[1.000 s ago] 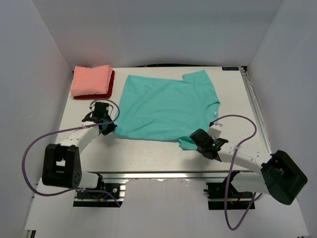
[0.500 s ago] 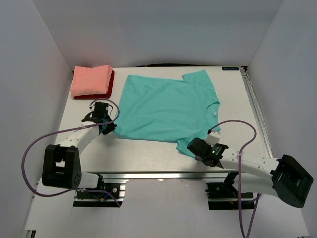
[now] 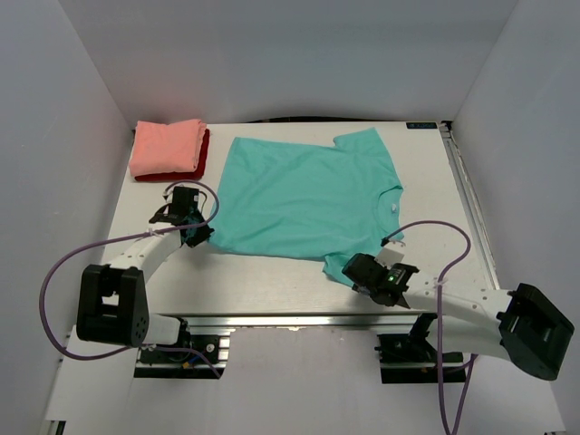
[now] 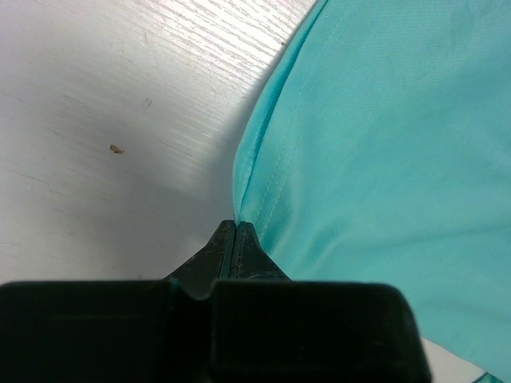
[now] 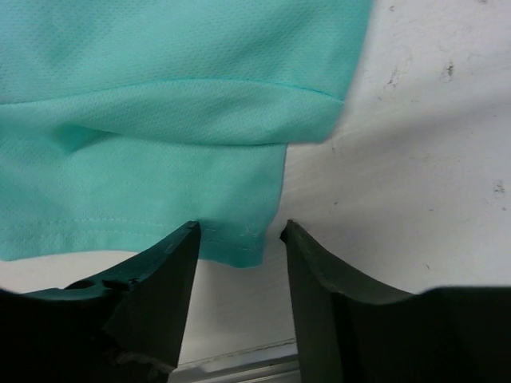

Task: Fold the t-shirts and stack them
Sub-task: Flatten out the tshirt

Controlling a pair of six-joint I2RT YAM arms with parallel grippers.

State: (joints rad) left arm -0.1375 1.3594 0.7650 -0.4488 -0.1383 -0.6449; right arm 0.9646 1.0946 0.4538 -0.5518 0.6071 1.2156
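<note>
White table (image 3: 263, 276), grey walls. Right gripper (image 5: 239, 233): fingers spread, astride sleeve hem of teal t-shirt (image 3: 299, 195), which lies flat mid-table. Left gripper (image 4: 236, 230): fingers clamped on hem corner. White neck tag (image 3: 391, 207): print illegible. Far left: folded pink t-shirt (image 3: 168, 145) atop dark red t-shirt (image 3: 203, 154), mostly hidden.

Teal t-shirt (image 3: 304, 199) flat; pink-on-red stack (image 3: 168, 148)
</note>
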